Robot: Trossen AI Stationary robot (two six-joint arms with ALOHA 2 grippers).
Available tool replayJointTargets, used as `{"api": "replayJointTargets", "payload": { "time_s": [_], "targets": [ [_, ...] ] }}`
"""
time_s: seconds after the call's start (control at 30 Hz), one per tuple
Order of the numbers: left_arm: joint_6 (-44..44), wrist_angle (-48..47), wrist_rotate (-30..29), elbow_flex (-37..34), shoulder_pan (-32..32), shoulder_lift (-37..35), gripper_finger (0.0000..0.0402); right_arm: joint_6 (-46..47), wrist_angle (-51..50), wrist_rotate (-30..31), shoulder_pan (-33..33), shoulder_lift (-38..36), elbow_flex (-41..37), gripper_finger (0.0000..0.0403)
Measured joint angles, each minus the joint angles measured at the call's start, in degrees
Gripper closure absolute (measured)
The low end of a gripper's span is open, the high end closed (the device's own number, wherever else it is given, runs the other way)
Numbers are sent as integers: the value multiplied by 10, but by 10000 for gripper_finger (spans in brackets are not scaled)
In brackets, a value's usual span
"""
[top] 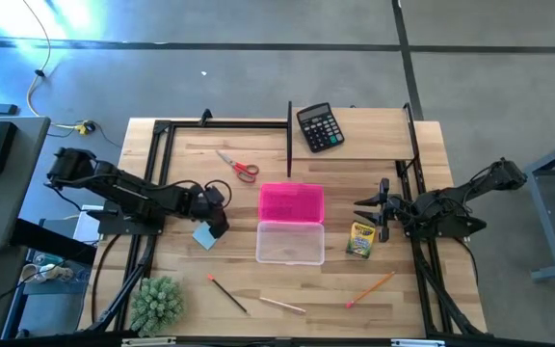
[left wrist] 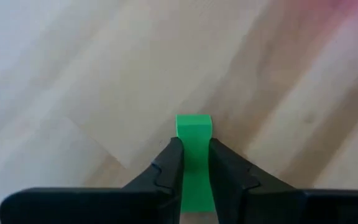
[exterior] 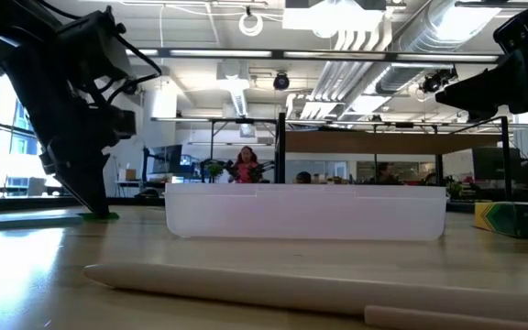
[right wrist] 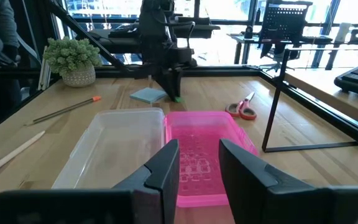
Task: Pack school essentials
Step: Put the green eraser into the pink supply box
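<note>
Your left gripper (left wrist: 194, 168) is clamped on the little green eraser (left wrist: 194, 127), right down at the tabletop next to the blue notepad (top: 204, 236), probably so it can carry it over to the open clear case (top: 290, 241) mid-table. Over on the right, your right gripper (right wrist: 197, 165) hangs with its fingers apart and empty, just beside the crayon box (top: 360, 239), likely its next pick.
</note>
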Motion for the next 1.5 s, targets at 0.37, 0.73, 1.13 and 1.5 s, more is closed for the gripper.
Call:
{"api": "replayJointTargets", "payload": {
  "time_s": [0.37,0.73,1.13,1.5],
  "targets": [
    [62,130,31,1,-1,-31,352,0,0,0,0,0,0,298],
    [177,368,63,2,-2,-29,351,0,0,0,0,0,0,298],
    [257,337,64,118,-34,90,351,0,0,0,0,0,0,298],
    [257,298,62,181,-39,207,351,0,0,0,0,0,0,298]
  ]
}}
